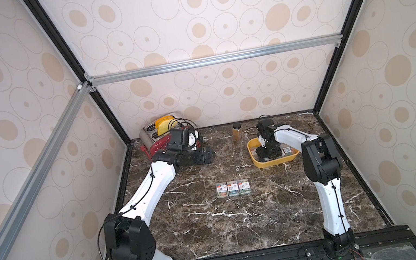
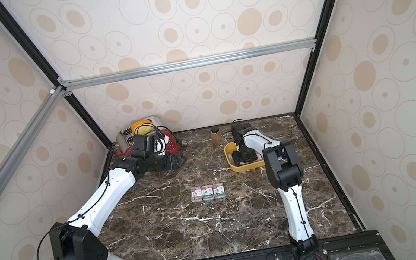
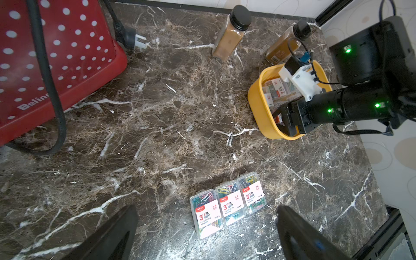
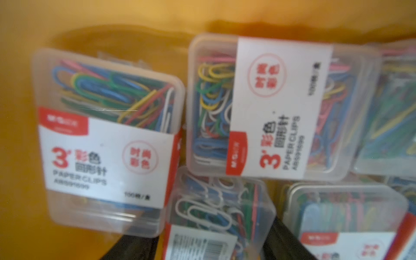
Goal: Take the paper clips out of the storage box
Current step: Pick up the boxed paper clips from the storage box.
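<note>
Marble table: paper clips (cased) inside gripper

— What sits between the jaws?
— A clip case, barcode side up, with one black jaw along each side. Whether they pinch it, I can't tell.
— And round it?
— From that one: a second case at ten o'clock, label readable. A third case at one o'clock, label turned sideways. A fourth case just beside it at three. A fifth case at two, cut by the frame.
— Underneath?
— Yellow tray floor. All slightly blurred.
</note>
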### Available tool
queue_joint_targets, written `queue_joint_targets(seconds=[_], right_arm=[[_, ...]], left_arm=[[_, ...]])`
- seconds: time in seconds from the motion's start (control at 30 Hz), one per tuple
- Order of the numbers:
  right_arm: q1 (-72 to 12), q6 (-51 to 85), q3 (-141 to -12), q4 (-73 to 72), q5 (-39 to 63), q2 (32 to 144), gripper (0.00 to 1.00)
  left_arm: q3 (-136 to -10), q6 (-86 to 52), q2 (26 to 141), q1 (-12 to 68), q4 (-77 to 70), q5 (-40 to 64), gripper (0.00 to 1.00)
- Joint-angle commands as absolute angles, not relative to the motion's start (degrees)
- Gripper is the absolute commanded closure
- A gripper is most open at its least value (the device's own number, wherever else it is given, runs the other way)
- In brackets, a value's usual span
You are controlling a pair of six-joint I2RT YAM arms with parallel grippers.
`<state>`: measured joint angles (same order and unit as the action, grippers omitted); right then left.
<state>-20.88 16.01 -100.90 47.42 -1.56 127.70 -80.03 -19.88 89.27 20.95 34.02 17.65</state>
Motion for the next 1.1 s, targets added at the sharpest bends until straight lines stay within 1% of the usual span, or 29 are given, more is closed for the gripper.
queue_joint_targets(seconds=[0.0,0.07,0.13,0.2,0.33,0.47,0.57,0.7,0.77,0.83,0.97,1.07], right_arm=[[-21.0,16.2,-100.3,49.7,-3.1,129.4,0.38],[-21.0,16.2,-100.3,49.5,-3.2,128.0,0.44],[-21.0,16.3,-101.2,49.6,-3.1,125.8,0.52],[-20.9,16.3,-102.6,49.9,-2.9,123.6,0.56],[-20.8,16.4,-107.1,52.2,-1.5,119.1,0.57],[-20.4,16.9,-109.6,53.2,2.8,114.9,0.57],[-20.4,17.1,-110.1,53.3,8.8,112.5,0.57],[-20.4,17.9,-107.9,50.3,18.1,109.3,0.57],[-20.3,18.8,-106.1,47.7,23.8,107.8,0.57],[-20.0,19.5,-104.6,45.0,31.8,106.7,0.57],[-20.0,21.6,-100.2,38.1,42.8,104.2,0.57],[-20.1,24.1,-96.2,31.0,50.5,101.9,0.57]], left_arm=[[-81.1,-19.1,89.0,21.0,33.9,17.7,0.01],[-81.1,-18.9,88.9,21.0,33.9,17.8,0.01],[-81.2,-18.7,88.9,20.9,33.8,18.1,0.01],[-81.5,-18.6,88.7,20.9,33.9,18.4,0.01],[-82.3,-18.2,88.0,20.9,33.7,19.7,0.01],[-82.2,-18.1,86.7,20.9,32.6,21.7,0.01],[-81.9,-18.8,85.7,21.1,31.4,24.3,0.01],[-80.3,-20.4,83.7,20.9,27.8,29.3,0.02],[-79.2,-21.4,82.6,21.0,25.9,31.3,0.03],[-77.9,-22.6,81.7,20.9,23.7,33.5,0.04],[-76.6,-26.2,80.9,21.0,20.2,38.0,0.04],[-75.1,-31.7,80.2,20.9,15.1,42.0,0.04]])
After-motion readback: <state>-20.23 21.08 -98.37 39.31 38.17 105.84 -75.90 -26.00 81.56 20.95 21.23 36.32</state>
